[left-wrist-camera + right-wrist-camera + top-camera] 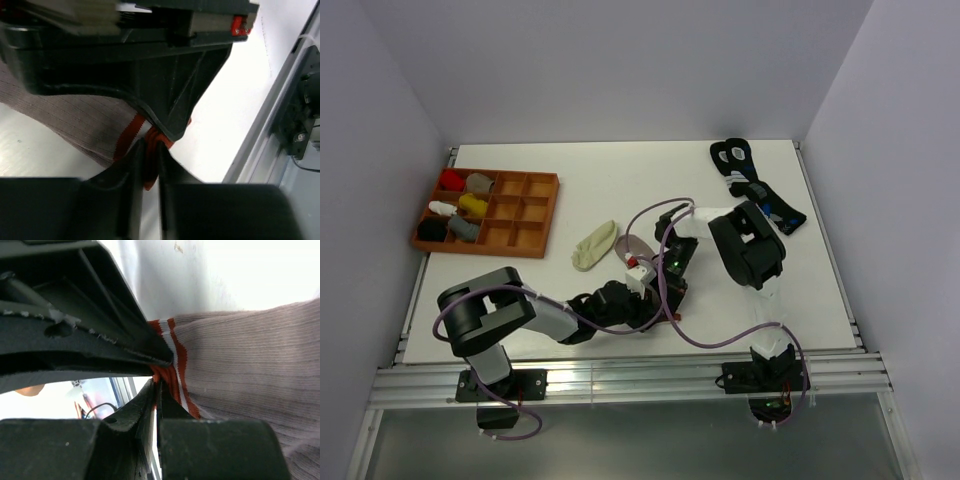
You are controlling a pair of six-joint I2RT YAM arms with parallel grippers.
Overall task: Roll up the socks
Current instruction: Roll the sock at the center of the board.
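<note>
left gripper [150, 155] pinches the red-striped cuff of the taupe sock [65, 115]. right gripper [157, 390] is clamped on the same cuff from the opposite side, tips nearly meeting. taupe sock lies in the middle of the table [620, 180], just beside the cream sock [594, 245].
</note>
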